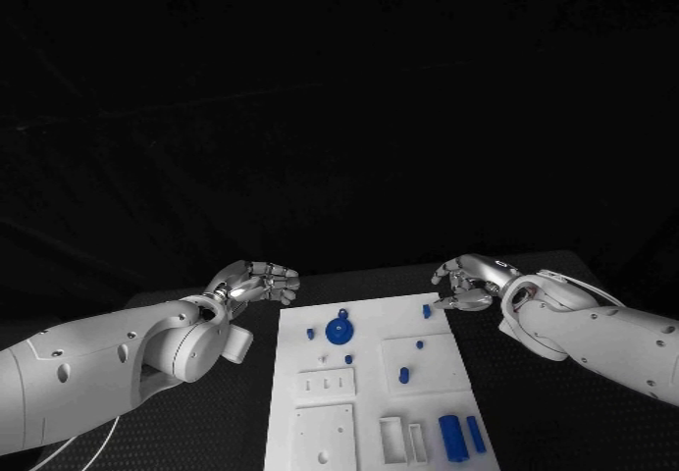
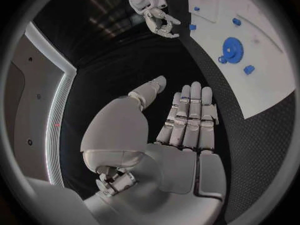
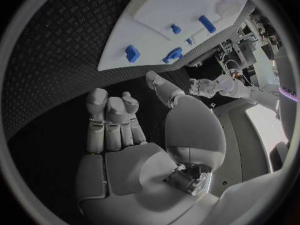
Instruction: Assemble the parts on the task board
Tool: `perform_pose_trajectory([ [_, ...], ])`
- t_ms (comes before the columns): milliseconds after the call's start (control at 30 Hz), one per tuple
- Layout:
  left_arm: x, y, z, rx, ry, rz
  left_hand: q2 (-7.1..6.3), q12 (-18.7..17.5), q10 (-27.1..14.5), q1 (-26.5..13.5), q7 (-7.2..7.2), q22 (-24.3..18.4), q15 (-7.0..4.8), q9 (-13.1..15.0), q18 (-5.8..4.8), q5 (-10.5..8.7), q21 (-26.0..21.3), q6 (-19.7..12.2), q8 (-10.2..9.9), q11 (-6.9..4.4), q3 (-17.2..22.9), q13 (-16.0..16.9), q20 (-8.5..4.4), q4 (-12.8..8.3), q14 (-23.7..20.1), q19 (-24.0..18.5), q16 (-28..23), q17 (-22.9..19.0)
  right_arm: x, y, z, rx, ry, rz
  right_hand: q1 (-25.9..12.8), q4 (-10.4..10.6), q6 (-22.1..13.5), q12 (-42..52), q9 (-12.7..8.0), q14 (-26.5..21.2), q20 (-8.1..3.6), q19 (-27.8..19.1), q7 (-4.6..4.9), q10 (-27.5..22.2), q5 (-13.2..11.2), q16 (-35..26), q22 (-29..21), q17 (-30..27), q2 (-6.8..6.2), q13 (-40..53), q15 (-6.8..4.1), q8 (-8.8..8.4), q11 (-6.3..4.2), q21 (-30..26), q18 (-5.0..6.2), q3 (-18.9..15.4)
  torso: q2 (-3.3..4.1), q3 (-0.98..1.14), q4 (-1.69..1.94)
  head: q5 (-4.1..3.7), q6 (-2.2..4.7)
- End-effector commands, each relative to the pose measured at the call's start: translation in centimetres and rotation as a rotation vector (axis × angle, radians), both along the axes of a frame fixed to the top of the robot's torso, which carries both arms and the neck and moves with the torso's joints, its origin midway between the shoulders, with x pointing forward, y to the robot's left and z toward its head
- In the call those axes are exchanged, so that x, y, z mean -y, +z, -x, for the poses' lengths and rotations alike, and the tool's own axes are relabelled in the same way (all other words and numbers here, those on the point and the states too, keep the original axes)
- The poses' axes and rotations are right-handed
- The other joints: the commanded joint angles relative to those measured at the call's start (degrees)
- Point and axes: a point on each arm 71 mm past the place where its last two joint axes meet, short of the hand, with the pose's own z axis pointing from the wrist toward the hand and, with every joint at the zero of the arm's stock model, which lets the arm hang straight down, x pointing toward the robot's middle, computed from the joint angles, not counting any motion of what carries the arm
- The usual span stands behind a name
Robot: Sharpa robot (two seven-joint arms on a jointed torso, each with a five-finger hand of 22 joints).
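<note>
We see a very dim head view: black above, only the white task board [image 1: 371, 383] at 6 o'clock and both arms catching light. Board details look soft and grainy. Wrist views are brighter, with strong fisheye bending and dark vignette rings. Left hand [image 2: 181, 130] and right hand [image 3: 125, 130] show soft grey shading, no harsh glare.

Smooth, matt white plastic task board [image 1: 371, 392] carrying small glossy blue plastic parts, among them a round toothed blue gear [image 1: 339, 330]. It lies on a black table [image 2: 250, 135] with a rough, diamond-textured matt surface. Both silver hands look like satin-finished metal, on glossy white plastic arm shells [image 1: 99, 363]
</note>
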Motion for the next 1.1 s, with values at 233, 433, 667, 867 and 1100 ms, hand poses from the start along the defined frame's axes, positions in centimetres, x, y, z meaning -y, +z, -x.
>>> perform_pose_trajectory([
  [233, 0.4, 0.2, 0.0, 0.013, -0.027, 0.008, 0.31, 0.05, 0.10, -0.32, -0.03, 1.23, 0.00, 0.05, 0.76, -0.23, 0.20, 0.22, 0.29, 0.09, -0.01, -0.02, -0.04, -0.57, 0.22, -0.46, -0.28, 0.08, -0.5, -2.6, -0.2, -0.082, 0.060, 0.010, 1.50, -0.83, -2.17, 0.22, -0.28, -1.13, 0.06, -0.98, 0.23, -1.60, -0.07, -0.45, 1.00, 0.35, -0.14, 0.22, 0.12, -1.01, 0.45, -0.46, 3.59, -1.71, 0.01, 0.24, 0.11, -0.76, -0.39],
  [433, 0.3, 0.1, -0.1, 0.010, -0.023, 0.005, 0.35, -0.03, 0.02, -0.36, 0.00, 1.22, 0.02, 0.04, 0.75, -0.23, 0.19, 0.17, 0.26, 0.13, 0.00, -0.05, -0.02, -0.57, 0.17, -0.49, -0.32, 0.08, -0.5, -3.4, -0.2, -0.096, 0.060, 0.019, 3.87, -1.63, -2.01, 0.49, -0.11, -1.38, 0.12, -1.26, 0.02, -2.00, -0.80, -0.45, 1.02, 0.59, 0.71, 0.30, -0.04, -0.75, 0.26, -0.52, 3.59, -1.24, 0.03, 0.58, 0.18, -0.71, -0.91],
  [667, 0.3, 0.1, 0.0, 0.010, -0.025, 0.005, 0.33, -0.08, -0.03, -0.24, 0.01, 1.22, 0.03, 0.04, 0.76, -0.21, 0.18, 0.13, 0.24, 0.16, 0.07, -0.06, -0.03, -0.70, 0.14, -0.54, -0.36, 0.10, -1.0, -3.7, -0.4, -0.082, 0.074, 0.057, 5.10, -1.38, -1.59, 0.71, 0.02, -1.39, 0.35, -1.29, -0.24, -2.06, -2.78, -0.39, 1.03, 0.80, 1.37, 0.25, -0.25, -0.42, 0.03, -0.47, 3.59, -0.15, 0.05, 0.49, 0.11, -0.80, -1.08],
  [867, 0.4, 0.1, 0.0, 0.010, -0.025, 0.004, 0.31, -0.15, -0.11, -0.31, 0.09, 1.22, 0.04, 0.00, 0.75, -0.21, 0.20, -0.02, 0.14, 0.21, 0.05, -0.09, -0.01, -0.70, 0.15, -0.53, -0.37, 0.12, -1.4, -4.2, -0.5, -0.085, 0.073, 0.063, 5.36, -0.13, -0.57, 0.90, 0.32, -1.24, 0.47, -1.12, -0.70, -1.85, -3.61, -0.32, 1.03, 0.98, 2.04, 0.10, -0.66, 0.27, -0.41, -0.29, 3.59, 1.41, -0.02, 0.43, 0.20, -0.94, -1.03],
  [1100, 0.4, 0.1, 0.0, 0.010, -0.024, 0.003, 0.33, -0.16, -0.11, -0.34, 0.10, 1.22, 0.04, 0.00, 0.74, -0.20, 0.20, -0.04, 0.13, 0.22, 0.06, -0.09, 0.00, -0.69, 0.15, -0.53, -0.38, 0.13, -1.5, -4.4, -0.7, -0.086, 0.064, 0.064, 5.10, 0.92, -0.06, 1.01, 0.58, -1.10, 0.41, -0.98, -0.88, -1.66, -3.64, -0.25, 1.05, 1.11, 2.47, -0.01, -0.86, 0.71, -0.60, -0.08, 3.59, 2.38, -0.02, 0.35, 0.14, -0.89, -1.07],
])
